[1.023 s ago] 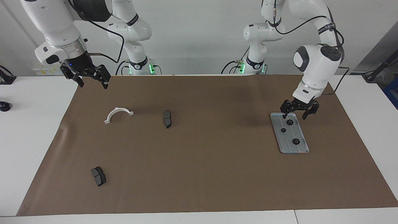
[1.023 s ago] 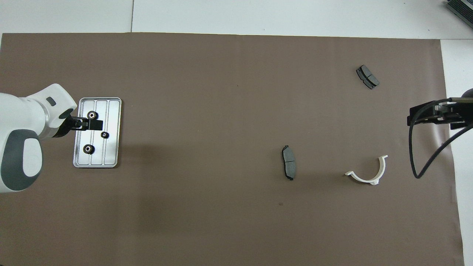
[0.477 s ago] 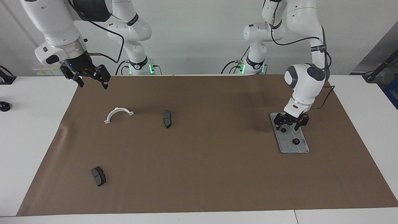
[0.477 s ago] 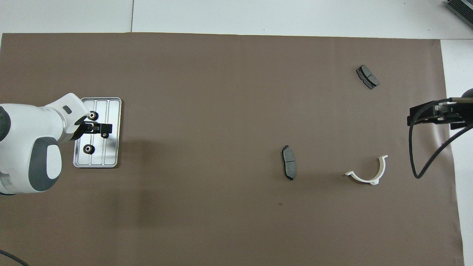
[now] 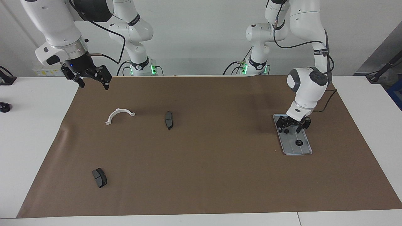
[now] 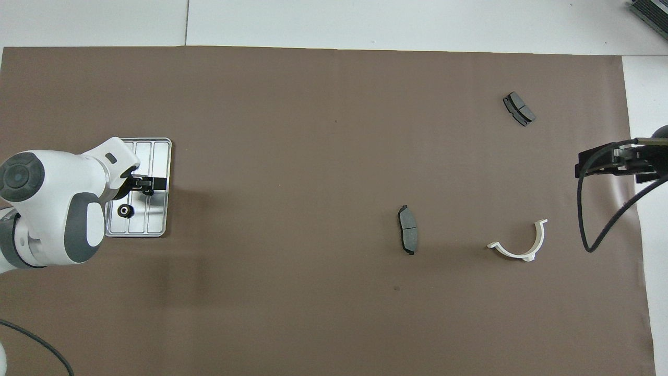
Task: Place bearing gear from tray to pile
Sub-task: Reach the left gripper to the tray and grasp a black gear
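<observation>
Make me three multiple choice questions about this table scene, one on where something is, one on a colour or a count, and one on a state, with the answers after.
1. What is the left gripper over?
A. the white half-ring bracket
B. the ridged silver-grey metal tray
C. bare white tabletop

2. How many dark grey curved brake pads lie on the brown mat?
A. one
B. two
C. four

3. How is the right gripper placed?
A. raised and waiting over the mat's corner
B. resting inside the tray
C. pressing on a brake pad

Answers:
1 B, its fingers reach down into the tray among the small black gears.
2 B, one pad beside the bracket, another farther from the robots.
3 A, it hangs in the air, touching nothing.
</observation>
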